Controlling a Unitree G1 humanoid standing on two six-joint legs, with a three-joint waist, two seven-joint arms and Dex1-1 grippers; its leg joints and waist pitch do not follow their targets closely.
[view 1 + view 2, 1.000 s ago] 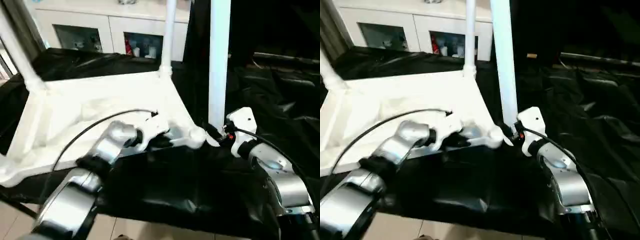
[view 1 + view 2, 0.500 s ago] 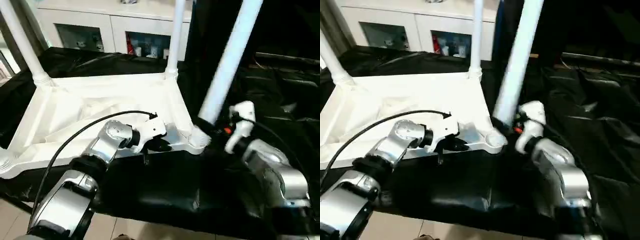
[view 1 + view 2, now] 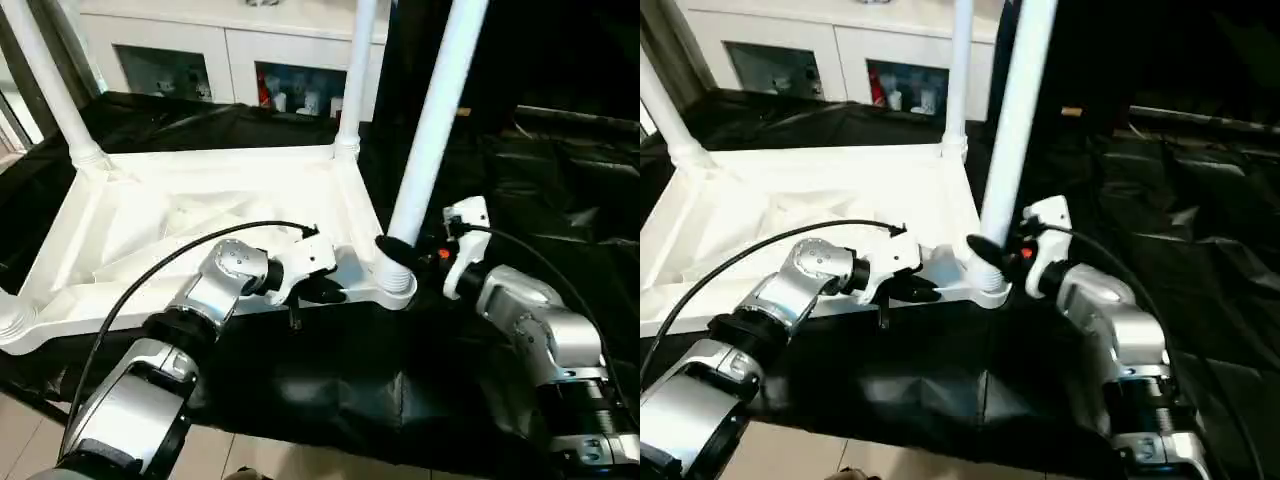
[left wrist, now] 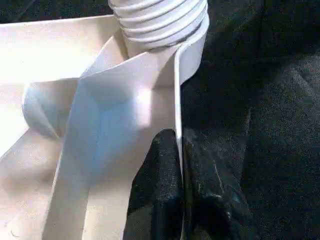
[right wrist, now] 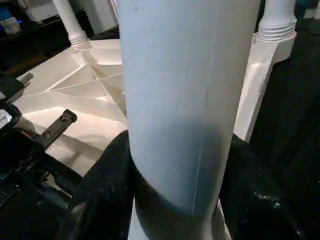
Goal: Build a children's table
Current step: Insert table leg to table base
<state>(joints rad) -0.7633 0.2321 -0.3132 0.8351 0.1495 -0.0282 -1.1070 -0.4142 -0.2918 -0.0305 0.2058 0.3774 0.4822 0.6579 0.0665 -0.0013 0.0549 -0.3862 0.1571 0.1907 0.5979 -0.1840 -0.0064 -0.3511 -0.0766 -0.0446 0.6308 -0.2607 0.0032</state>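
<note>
The white tabletop [image 3: 200, 200] lies upside down on black cloth, ribbed underside up. Two white legs stand in its far corners, one on the left [image 3: 50, 90] and one on the right [image 3: 355, 80]. A third leg [image 3: 432, 130] rises from the near right corner socket [image 3: 398, 283], leaning a little to the right. My right gripper [image 3: 395, 250] is shut around this leg just above the socket, one black finger [image 5: 107, 170] on each side. My left gripper [image 3: 322, 292] is shut on the tabletop's thin near rim [image 4: 176, 90], beside that corner.
A white cabinet with glass doors [image 3: 200, 60] stands behind the table. Crumpled black cloth [image 3: 560, 180] covers the work surface to the right. My left arm's black cable [image 3: 150, 275] arcs over the tabletop. The near left corner socket [image 3: 10, 322] sits at the cloth's edge, with floor below.
The leg in my right gripper tilted far to the right half a second ago and now stands nearer upright at the near right socket. My left gripper has kept its hold on the rim.
</note>
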